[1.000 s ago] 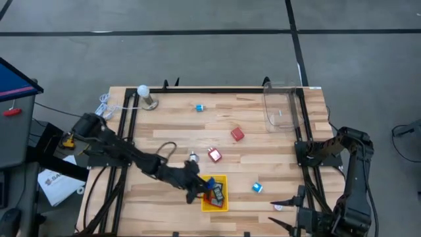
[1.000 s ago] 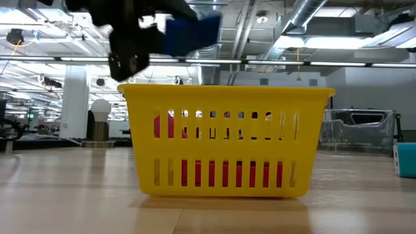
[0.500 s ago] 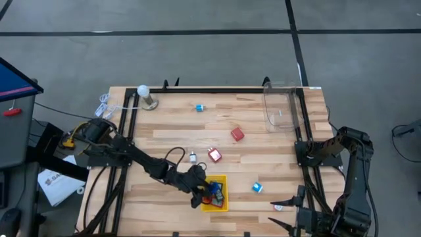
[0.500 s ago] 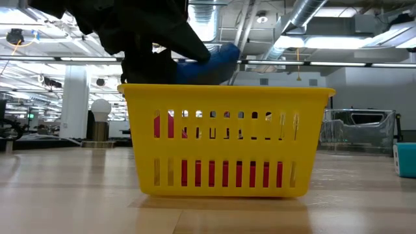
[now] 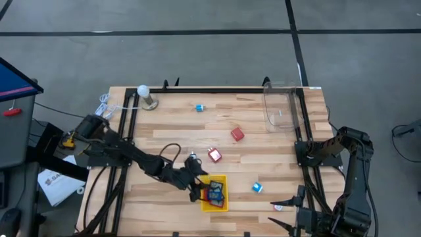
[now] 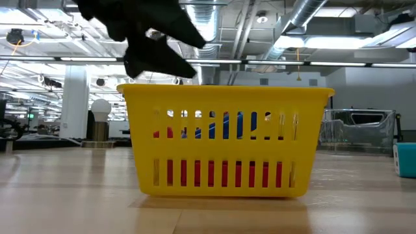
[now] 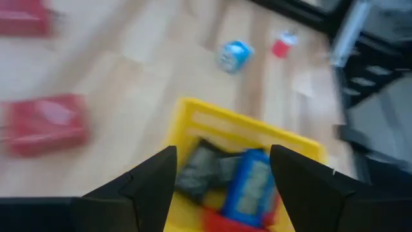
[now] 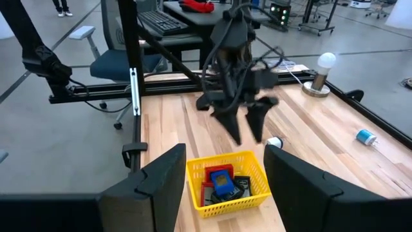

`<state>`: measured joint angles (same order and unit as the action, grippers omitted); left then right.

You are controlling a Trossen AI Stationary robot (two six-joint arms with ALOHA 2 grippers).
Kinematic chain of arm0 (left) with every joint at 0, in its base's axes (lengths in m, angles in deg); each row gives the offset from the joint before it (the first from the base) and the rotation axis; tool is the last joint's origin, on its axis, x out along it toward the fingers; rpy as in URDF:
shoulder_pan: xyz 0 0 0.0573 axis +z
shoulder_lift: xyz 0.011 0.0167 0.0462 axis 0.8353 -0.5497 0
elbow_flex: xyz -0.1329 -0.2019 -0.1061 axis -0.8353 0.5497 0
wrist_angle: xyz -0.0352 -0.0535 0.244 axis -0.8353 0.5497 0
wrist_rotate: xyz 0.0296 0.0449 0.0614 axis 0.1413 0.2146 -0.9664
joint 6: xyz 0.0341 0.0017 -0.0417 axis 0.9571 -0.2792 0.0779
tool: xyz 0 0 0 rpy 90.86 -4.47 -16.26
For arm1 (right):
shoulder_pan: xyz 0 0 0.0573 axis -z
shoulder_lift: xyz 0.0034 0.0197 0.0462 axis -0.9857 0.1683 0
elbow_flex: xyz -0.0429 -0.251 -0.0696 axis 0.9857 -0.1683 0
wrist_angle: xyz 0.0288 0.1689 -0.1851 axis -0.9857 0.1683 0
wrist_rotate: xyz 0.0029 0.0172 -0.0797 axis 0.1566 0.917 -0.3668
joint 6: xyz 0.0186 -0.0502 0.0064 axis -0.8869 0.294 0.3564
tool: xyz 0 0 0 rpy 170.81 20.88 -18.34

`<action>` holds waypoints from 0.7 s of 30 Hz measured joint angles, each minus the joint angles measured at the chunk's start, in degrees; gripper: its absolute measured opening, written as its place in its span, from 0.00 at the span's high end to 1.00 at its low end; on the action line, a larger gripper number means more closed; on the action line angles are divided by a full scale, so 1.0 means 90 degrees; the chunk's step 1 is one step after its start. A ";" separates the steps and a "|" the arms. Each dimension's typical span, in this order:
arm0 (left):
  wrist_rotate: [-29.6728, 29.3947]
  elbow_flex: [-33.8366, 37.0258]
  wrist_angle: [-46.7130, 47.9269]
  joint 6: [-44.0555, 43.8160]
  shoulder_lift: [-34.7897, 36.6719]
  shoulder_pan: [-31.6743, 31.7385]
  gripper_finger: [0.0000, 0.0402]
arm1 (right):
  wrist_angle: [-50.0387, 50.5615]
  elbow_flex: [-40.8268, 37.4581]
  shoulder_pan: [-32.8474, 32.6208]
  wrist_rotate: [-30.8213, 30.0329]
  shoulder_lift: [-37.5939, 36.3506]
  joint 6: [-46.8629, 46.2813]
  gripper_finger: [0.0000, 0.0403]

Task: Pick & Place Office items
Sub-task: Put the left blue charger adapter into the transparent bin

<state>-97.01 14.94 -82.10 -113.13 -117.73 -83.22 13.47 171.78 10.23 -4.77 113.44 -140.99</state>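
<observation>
The yellow tray (image 5: 216, 205) stands near the table's front edge and holds red, black and blue office items. A blue flat piece (image 7: 252, 187) lies on top of them, also seen through the slots as the blue piece (image 6: 231, 125). My left gripper (image 8: 248, 132) hovers open just above the tray's left rim (image 6: 130, 91), holding nothing. More office items lie loose on the wood: a blue one (image 5: 198, 107), a red block (image 5: 237, 134), a red-and-white one (image 5: 214, 155), a small pale one (image 5: 193, 157) and a blue cube (image 5: 256, 187). My right gripper (image 5: 273, 212) waits open at the near right.
A white ball on a metal stand (image 5: 143, 91) is at the far left corner, with cables beside it. A clear box (image 5: 283, 108) stands at the far right. Black frame rails (image 5: 128, 131) run along the table's left, far and right sides.
My left gripper has opened over the tray and let go of the blue piece, which has dropped in and now lies on the other items. The gripper dipped toward the tray, rolled, then rose a little.
</observation>
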 joint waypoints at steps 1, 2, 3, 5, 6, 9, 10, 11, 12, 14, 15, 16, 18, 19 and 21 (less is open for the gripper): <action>-0.0198 0.0002 0.0289 0.0003 0.0171 -0.0033 0.40 | 0.0002 0.0000 0.0004 0.0000 0.0000 -0.0002 0.50; -0.0413 0.0002 0.0487 0.0010 0.0317 -0.0059 0.40 | 0.0002 0.0000 0.0015 0.0000 0.0000 -0.0002 0.50; -0.0603 -0.0001 0.0646 0.0026 0.0453 -0.0088 0.41 | 0.0000 0.0000 0.0017 -0.0002 0.0000 -0.0002 0.50; -0.0996 -0.0001 0.1177 0.0026 0.0739 -0.0188 0.41 | 0.0002 0.0000 0.0058 -0.0005 0.0000 -0.0002 0.50; -0.1150 0.0002 0.1326 0.0023 0.0831 -0.0224 0.42 | 0.0004 0.0000 0.0092 -0.0005 0.0000 -0.0002 0.50; -0.1519 0.0082 0.1745 -0.0018 0.1119 -0.0328 0.41 | 0.0038 0.0000 0.0233 -0.0009 0.0005 -0.0002 0.50; -0.1630 0.0136 0.1760 -0.0088 0.1177 -0.0345 0.41 | 0.0042 -0.0007 0.0303 -0.0007 0.0005 -0.0002 0.50; -0.1732 0.0230 0.1748 -0.0149 0.1228 -0.0345 0.40 | 0.0055 -0.0027 0.0383 -0.0003 0.0005 -0.0002 0.50; -0.1810 0.0373 0.1819 -0.0197 0.1300 -0.0343 0.40 | 0.0098 -0.0036 0.0495 0.0034 0.0005 -0.0003 0.50; -0.2017 0.0647 0.1882 -0.0346 0.1415 -0.0339 0.39 | 0.0266 -0.0036 0.0723 0.0217 0.0007 -0.0076 0.50; -0.2144 0.0799 0.1828 -0.0419 0.1486 -0.0337 0.38 | 0.0395 -0.0036 0.0879 0.0310 0.0007 -0.0125 0.50; -0.2283 0.0955 0.1814 -0.0470 0.1570 -0.0338 0.38 | 0.0521 -0.0036 0.1048 0.0425 0.0007 -0.0176 0.50; -0.2490 0.1228 0.1784 -0.0501 0.1677 -0.0335 0.37 | 0.0933 -0.0038 0.1345 0.0665 0.0006 -0.0373 0.50; -0.2562 0.1365 0.1771 -0.0514 0.1744 -0.0338 0.37 | 0.1135 -0.0039 0.1516 0.0784 0.0005 -0.0473 0.50; -0.2624 0.1590 0.1766 -0.0546 0.1920 -0.0338 0.36 | 0.1457 -0.0039 0.1799 0.0984 0.0004 -0.0654 0.50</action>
<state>-120.63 29.25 -66.20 -118.04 -100.46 -86.26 26.58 171.43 26.42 4.08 113.48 -146.87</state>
